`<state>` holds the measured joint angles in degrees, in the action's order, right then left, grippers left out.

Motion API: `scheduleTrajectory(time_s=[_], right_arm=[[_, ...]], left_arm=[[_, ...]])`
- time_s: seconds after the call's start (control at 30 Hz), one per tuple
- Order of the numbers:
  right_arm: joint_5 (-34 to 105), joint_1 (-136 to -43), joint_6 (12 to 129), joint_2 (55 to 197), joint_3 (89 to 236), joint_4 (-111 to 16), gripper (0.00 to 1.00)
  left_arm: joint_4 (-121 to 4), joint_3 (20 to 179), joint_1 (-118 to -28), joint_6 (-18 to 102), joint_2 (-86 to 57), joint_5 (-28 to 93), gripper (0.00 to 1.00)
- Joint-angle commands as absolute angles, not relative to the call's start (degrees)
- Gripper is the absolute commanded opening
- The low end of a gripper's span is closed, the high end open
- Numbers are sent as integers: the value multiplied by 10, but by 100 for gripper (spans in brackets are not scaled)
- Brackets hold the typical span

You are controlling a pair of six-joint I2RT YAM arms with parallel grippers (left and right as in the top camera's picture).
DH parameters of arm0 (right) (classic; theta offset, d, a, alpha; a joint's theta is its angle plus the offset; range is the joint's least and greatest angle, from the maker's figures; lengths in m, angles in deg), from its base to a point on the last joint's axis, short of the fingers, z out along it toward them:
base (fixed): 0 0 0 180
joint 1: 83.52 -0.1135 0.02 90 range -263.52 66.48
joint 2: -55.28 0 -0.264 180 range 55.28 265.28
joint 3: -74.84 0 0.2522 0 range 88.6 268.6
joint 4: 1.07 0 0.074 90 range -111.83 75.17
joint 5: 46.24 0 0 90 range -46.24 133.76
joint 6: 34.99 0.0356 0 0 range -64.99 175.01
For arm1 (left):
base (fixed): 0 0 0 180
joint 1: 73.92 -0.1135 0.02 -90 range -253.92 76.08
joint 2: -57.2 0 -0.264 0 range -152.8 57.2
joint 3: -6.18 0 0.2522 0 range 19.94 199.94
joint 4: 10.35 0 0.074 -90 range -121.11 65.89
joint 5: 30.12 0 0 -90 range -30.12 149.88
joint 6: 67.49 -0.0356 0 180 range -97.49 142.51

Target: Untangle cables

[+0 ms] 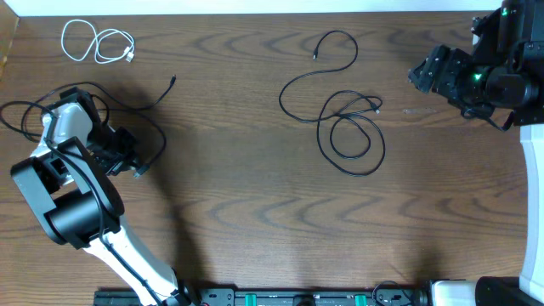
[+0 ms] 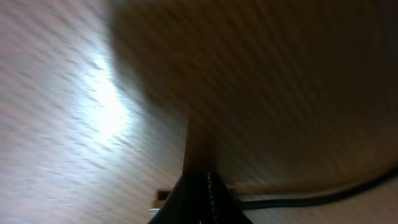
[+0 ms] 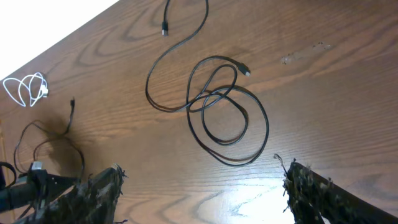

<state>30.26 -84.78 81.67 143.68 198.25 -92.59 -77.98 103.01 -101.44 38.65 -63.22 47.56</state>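
A short white cable (image 1: 95,42) lies coiled at the far left of the table. A thin black cable (image 1: 158,127) loops around my left arm, one plug (image 1: 172,81) lying free. My left gripper (image 1: 136,167) is low over the table, shut on this black cable (image 2: 298,200) near its other plug (image 2: 160,199). More black cable (image 1: 350,136) lies mid-table in overlapping loops (image 3: 227,118), with a long tail ending in a plug (image 3: 165,28). My right gripper (image 1: 423,75) hangs open above the far right, apart from the loops, with nothing between its fingers (image 3: 99,193).
The robot bases and their thick wires run along the front edge (image 1: 297,297). A white edge (image 1: 531,195) borders the table's back side. Bare wood (image 1: 246,204) stretches between the two cable groups.
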Motion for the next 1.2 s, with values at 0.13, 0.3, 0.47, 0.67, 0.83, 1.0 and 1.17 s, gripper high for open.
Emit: scheduleTrajectory(time_s=[0.13, 0.3, 0.47, 0.67, 0.83, 1.0, 1.17], right_arm=[[301, -851, 811, 1434, 1983, -926, 82], [301, -851, 811, 1434, 1983, -927, 82], [301, -851, 811, 1434, 1983, -927, 82], [301, -851, 811, 1434, 1983, -926, 83], [301, -851, 811, 1434, 1983, -926, 83], [301, -851, 811, 1434, 1983, -926, 83], [301, -851, 811, 1434, 1983, -927, 83]], left_arm=[[-776, 1017, -975, 389, -645, 426, 7], [-774, 1017, -949, 390, -645, 425, 7], [-766, 1017, -930, 394, -645, 423, 7], [-741, 1017, -923, 419, -645, 358, 8], [-683, 1017, -923, 420, -645, 211, 8], [-613, 1017, -925, 505, -645, 168, 8], [-550, 1018, -934, 563, -645, 148, 8]])
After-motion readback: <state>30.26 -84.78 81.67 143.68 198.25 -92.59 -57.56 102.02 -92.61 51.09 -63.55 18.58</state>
